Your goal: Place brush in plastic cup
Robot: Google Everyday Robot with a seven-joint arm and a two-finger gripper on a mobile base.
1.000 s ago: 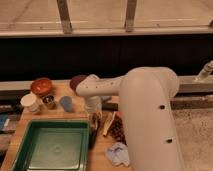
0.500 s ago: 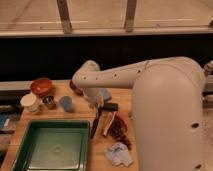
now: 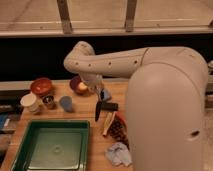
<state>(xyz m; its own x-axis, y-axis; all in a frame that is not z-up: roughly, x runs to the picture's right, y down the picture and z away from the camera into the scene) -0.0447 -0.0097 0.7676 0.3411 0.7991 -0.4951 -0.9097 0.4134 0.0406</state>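
**Item: brush to cup, stage of work**

- **Arm** (image 3: 115,62): large and white. It reaches in from the right, bends near the top left and drops to the wooden surface (image 3: 98,145).
- **Claw** (image 3: 103,104): at the end of the arm, over the middle of the surface, to the right of a dark bowl (image 3: 78,85) and of the blue cup (image 3: 66,103). It appears closed on the upper end of the brush (image 3: 97,112).
- **Brush**: thin, black and stick-like. It hangs from the claw, seemingly clear of the surface. The long axis is close to upright with a slight lean, the top end at the claw and the free end pointing down and a little to the left. The free end sits above the far right corner of the green tray (image 3: 50,123).
- **Blue cup**: upright with its mouth open, near the brush on its left and not touching it. Nothing can be seen in it.
- **Other items**: a white cup (image 3: 30,101) and a small dark tin (image 3: 48,102) left of the blue cup, and an orange bowl (image 3: 41,86) behind them. A cream utensil (image 3: 107,125) lies below the claw, and a crumpled cloth (image 3: 119,153) sits at the near edge.

**Progress, as judged:** the pick-up looks done, with the brush in hand and raised. The placing is not yet done. What is left is to carry the brush leftward over the cup mouth, lower it free end first, and let go. The near-upright hang suits that entry. The brush looks taller than the cup, so once released it may lean on the rim.
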